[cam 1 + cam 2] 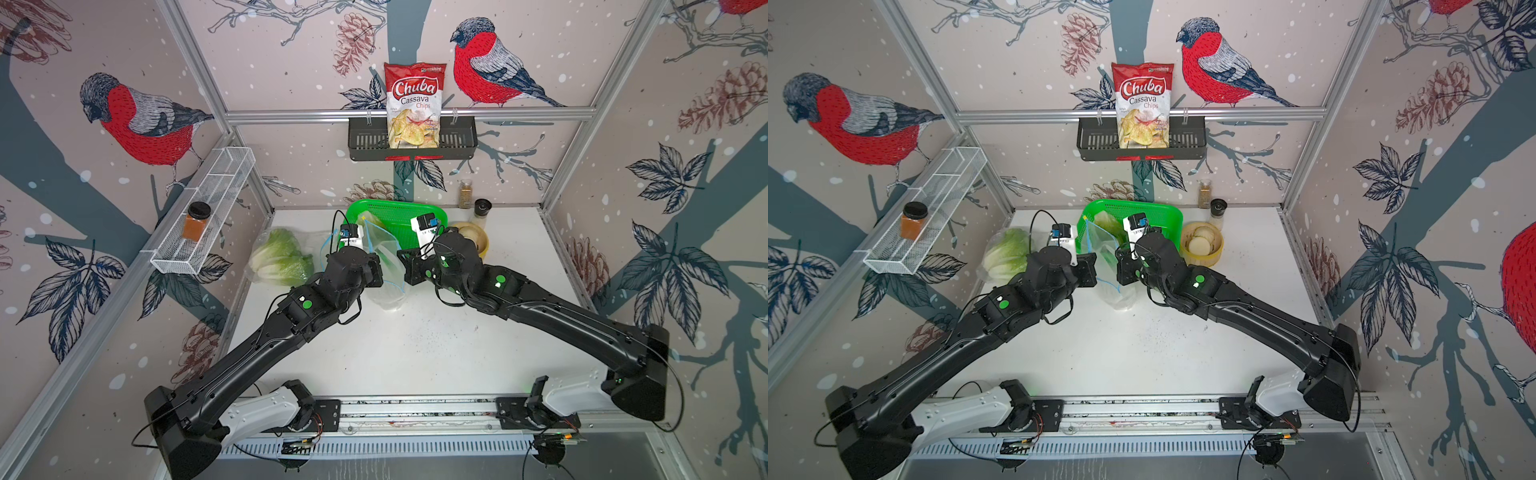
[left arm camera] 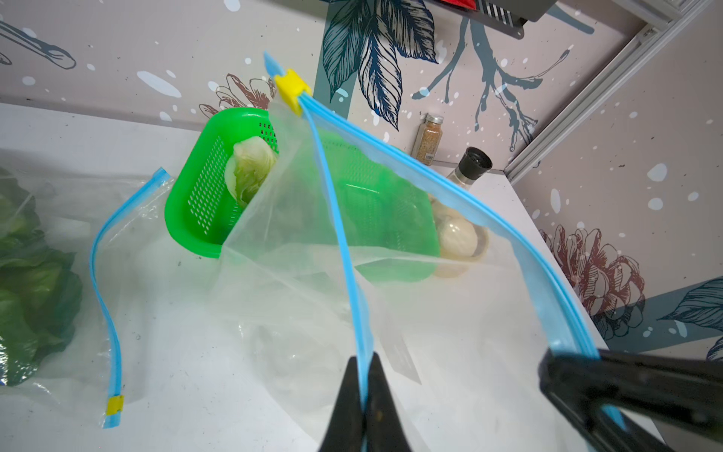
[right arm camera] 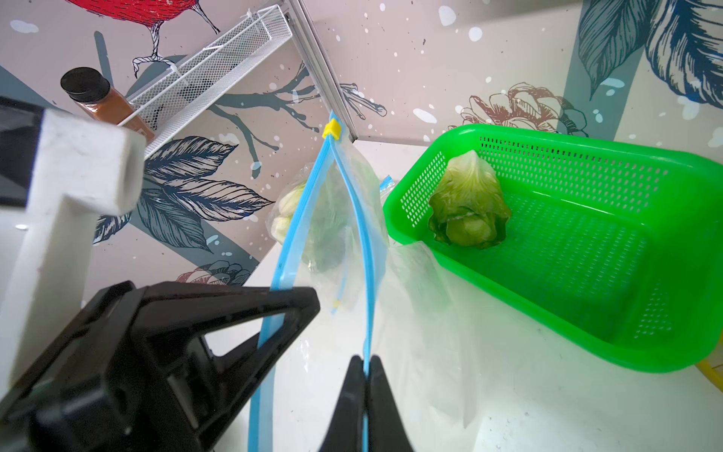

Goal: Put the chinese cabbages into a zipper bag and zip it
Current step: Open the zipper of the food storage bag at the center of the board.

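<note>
Three chinese cabbages are seen: small heads with white ribbed stalks and crinkled light-green leaves. Two of them point(image 1: 279, 259) are laid side by side inside a flat zipper bag point(image 2: 66, 211) of clear film, which is spread on the left part of the desk point(image 1: 415, 353). The third cabbage point(image 3: 467, 203) is lodged alone in the green basket point(image 3: 587, 164) at the back of the desk.

A held zipper bag point(image 2: 450, 305), also clear, is raised between the two arms just in front of the basket, with its lower end crumpled on the desk. Its two blue zipper strips are parted and joined only at the yellow slider point(image 2: 291, 90) at the far end. One strip is pinched between the left fingers point(image 2: 346, 403), which are pressed together on it. The other strip is pinched in the same way by the right fingers point(image 3: 350, 403).

Just beside the basket, a yellow bowl point(image 1: 1214, 255) is filled with pale round discs point(image 1: 1200, 243).
</note>
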Controlling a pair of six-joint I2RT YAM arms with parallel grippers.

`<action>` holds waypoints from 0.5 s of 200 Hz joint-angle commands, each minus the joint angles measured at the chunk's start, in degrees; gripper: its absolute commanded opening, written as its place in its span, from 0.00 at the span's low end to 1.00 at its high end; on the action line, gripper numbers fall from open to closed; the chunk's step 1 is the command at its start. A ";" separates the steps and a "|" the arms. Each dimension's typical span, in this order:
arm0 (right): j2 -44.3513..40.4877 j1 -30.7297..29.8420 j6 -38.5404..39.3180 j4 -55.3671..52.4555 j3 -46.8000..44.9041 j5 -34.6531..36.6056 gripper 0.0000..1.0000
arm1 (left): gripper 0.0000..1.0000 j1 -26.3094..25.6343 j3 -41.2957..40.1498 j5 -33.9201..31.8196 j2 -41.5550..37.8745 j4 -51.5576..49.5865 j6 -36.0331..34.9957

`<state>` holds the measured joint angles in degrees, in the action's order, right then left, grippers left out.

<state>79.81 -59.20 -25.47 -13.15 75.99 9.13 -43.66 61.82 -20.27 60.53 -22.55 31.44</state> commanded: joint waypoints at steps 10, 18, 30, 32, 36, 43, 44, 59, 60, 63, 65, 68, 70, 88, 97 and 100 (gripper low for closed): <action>-0.28 -0.57 -2.80 3.39 -1.23 -1.36 0.12 | 0.00 0.50 0.93 -1.71 -2.11 0.95 -3.19; -0.34 -0.88 -3.68 3.98 -1.76 -1.98 0.13 | 0.00 0.59 2.08 -1.26 -2.40 -0.56 -4.96; -0.78 -1.38 -5.46 5.43 -2.93 -3.03 0.14 | 0.00 0.68 4.75 -1.19 -2.01 -4.44 -7.40; -0.90 -1.45 -5.82 5.77 -3.23 -3.25 0.14 | 0.00 0.68 5.14 -1.11 -1.84 -5.27 -7.64; -1.22 -1.49 -6.58 6.49 -3.96 -3.74 0.15 | 0.00 0.68 5.99 -0.81 -1.61 -6.76 -8.68; -1.92 -1.35 -8.18 8.45 -5.83 -4.81 0.17 | 0.00 0.68 7.49 -0.22 -0.82 -9.26 -9.72; -2.02 -1.31 -8.40 8.69 -6.10 -4.90 0.18 | 0.00 0.68 7.64 -0.12 -0.66 -9.62 -9.86; -3.59 -0.89 -11.17 11.12 -9.75 -4.95 0.24 | 0.00 0.61 8.69 3.01 0.75 -12.84 -11.51; -3.77 -0.86 -11.35 11.17 -10.09 -4.80 0.25 | 0.00 0.65 8.68 3.29 0.87 -12.94 -11.59; -4.12 -0.73 -11.80 11.39 -10.84 -4.33 0.26 | 0.00 0.60 8.70 3.94 1.11 -13.20 -11.84; -4.38 -0.63 -12.08 11.52 -11.38 -4.10 0.28 | 0.00 0.59 8.61 4.37 1.28 -13.37 -11.97; -4.70 -0.45 -12.46 11.76 -12.20 -3.83 0.29 | 0.00 0.59 8.45 4.86 1.44 -13.53 -11.99; -4.92 -0.30 -12.71 11.85 -12.64 -3.67 0.30 | 0.00 0.59 8.26 4.99 1.68 -13.65 -11.99; -6.47 1.86 -15.57 12.07 -17.44 -4.14 0.35 | 0.00 0.18 6.48 6.51 2.83 -12.97 -11.33; -7.06 2.78 -16.84 12.54 -19.79 -5.54 0.38 | 0.00 -0.02 5.32 7.65 3.51 -11.70 -11.02; -7.18 3.05 -17.15 12.68 -20.49 -5.92 0.39 | 0.00 -0.14 4.92 8.21 3.80 -11.24 -10.94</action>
<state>73.97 -57.91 -37.32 -3.51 59.86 5.28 -43.35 68.66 -16.14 63.02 -33.21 21.67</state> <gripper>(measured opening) 0.359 0.052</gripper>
